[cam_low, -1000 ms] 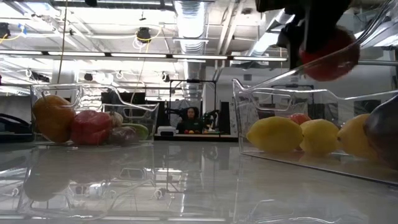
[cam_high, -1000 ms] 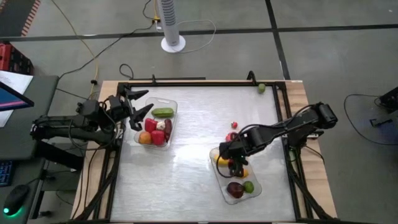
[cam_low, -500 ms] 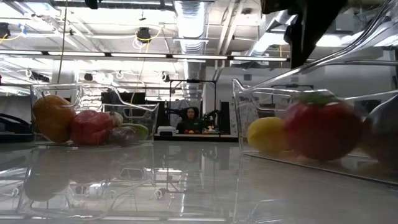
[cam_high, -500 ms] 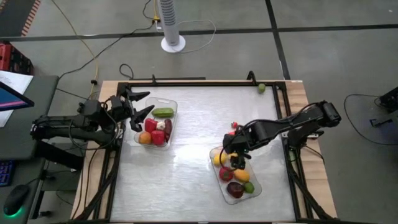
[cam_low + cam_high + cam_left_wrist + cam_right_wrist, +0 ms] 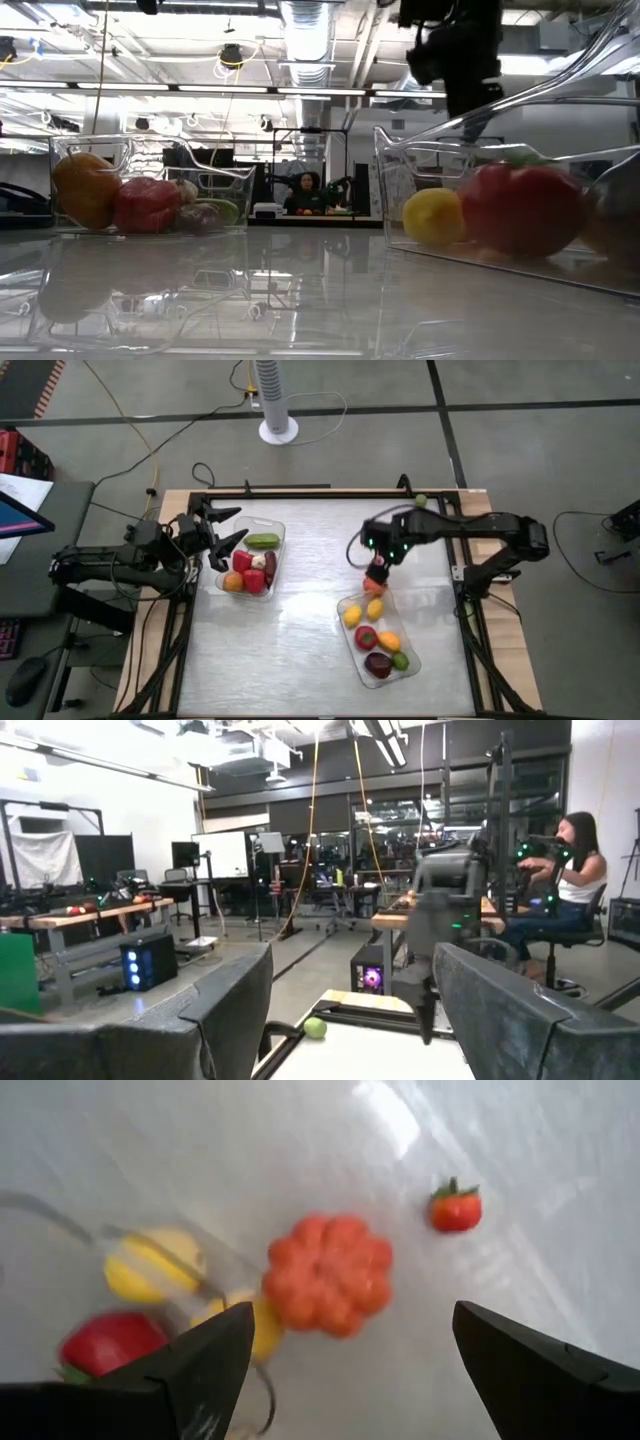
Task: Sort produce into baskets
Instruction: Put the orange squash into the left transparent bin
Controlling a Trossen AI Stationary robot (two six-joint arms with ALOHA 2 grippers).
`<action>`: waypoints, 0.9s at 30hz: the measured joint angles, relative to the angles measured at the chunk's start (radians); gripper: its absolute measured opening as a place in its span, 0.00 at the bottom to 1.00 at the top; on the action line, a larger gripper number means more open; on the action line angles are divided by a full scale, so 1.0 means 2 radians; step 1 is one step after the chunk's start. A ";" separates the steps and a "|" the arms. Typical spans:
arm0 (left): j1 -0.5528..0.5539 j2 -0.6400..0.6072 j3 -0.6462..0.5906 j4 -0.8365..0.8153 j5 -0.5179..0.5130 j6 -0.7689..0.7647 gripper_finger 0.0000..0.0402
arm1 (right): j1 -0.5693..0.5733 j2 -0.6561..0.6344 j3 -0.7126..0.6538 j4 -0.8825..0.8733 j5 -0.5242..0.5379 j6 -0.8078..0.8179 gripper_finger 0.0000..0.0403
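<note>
Grey concrete floor surrounds the pale table [image 5: 300, 650], and the low view looks across it into a workshop where a person [image 5: 305, 192] sits far behind. Over the table's right half hangs the right gripper [image 5: 378, 562], its fingers [image 5: 190, 1360] spread wide with nothing between them. Directly beneath it sits an orange pumpkin [image 5: 329, 1273] on the bare table, just outside the far end of the right basket [image 5: 350, 650]. A small strawberry [image 5: 455, 1209] lies a little beyond the pumpkin, apart from it. Farther from the gripper, inside that basket, lie two yellow pieces [image 5: 353, 617], a red tomato [image 5: 366, 637], an orange piece [image 5: 389, 642], a maroon piece [image 5: 378, 663] and a green one [image 5: 401, 660]. A green lime [image 5: 421, 502] rests at the table's far edge, behind the right arm.

Well away on the other side, the left gripper [image 5: 222, 525] hovers just beside the left basket [image 5: 278, 535], its fingers parted and empty. That basket holds a green piece [image 5: 262, 541] nearest the fingers, then red pieces [image 5: 243, 561], a pale garlic [image 5: 259, 561], a maroon piece and an orange [image 5: 232, 582].
</note>
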 joint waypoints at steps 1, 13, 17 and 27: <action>0.000 0.000 0.000 -0.001 0.000 0.000 0.66 | -0.012 0.002 -0.002 0.009 -0.010 -0.003 0.91; 0.000 0.000 0.000 -0.007 0.000 0.007 0.66 | -0.018 0.117 -0.006 0.028 -0.041 -0.084 0.91; 0.000 0.000 0.000 -0.007 0.000 0.007 0.66 | -0.018 0.143 -0.005 0.027 -0.041 -0.103 0.91; 0.000 0.000 0.000 -0.007 0.000 0.007 0.66 | -0.050 0.156 -0.004 0.003 0.121 -0.119 0.91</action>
